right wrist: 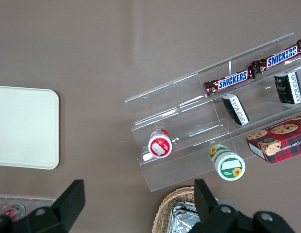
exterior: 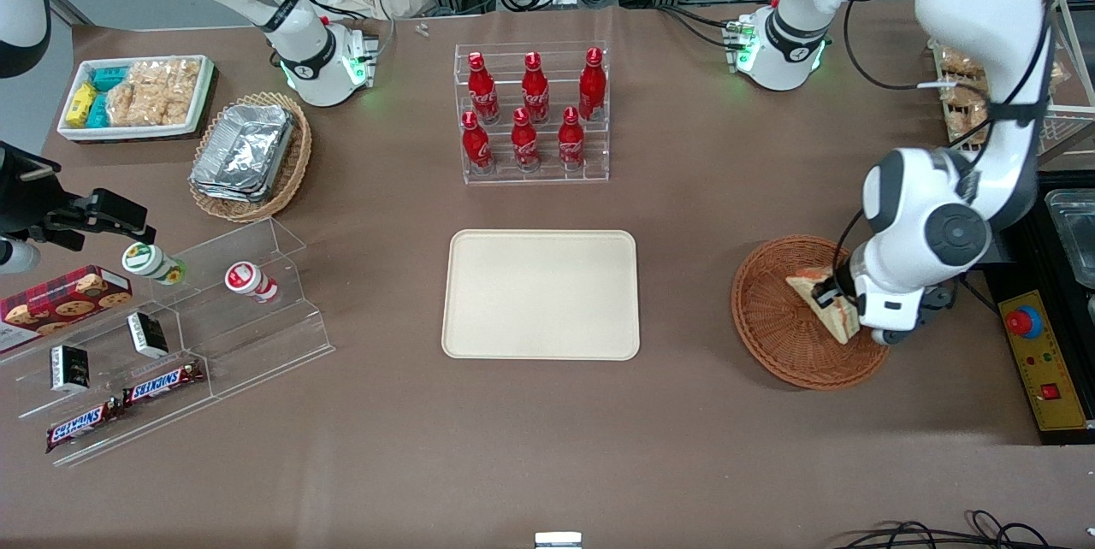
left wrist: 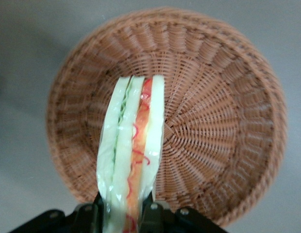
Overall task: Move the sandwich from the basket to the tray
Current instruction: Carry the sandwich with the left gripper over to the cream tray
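Already the hand (left wrist: 122, 213) pinches the sandwich (left wrist: 132, 145) by one end, its fingers (left wrist: 86, 216) pressed against the bread, directly above the basket (exterior: 774, 335). Carrying it toward the parked arm's end and setting it on the tray (exterior: 541, 294) remains.

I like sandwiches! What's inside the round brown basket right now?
Just one sandwich, wrapped in clear film, standing on edge over the basket. The gripper is shut on its end. The weave under the sandwich is covered; the rest shows only bare wicker.
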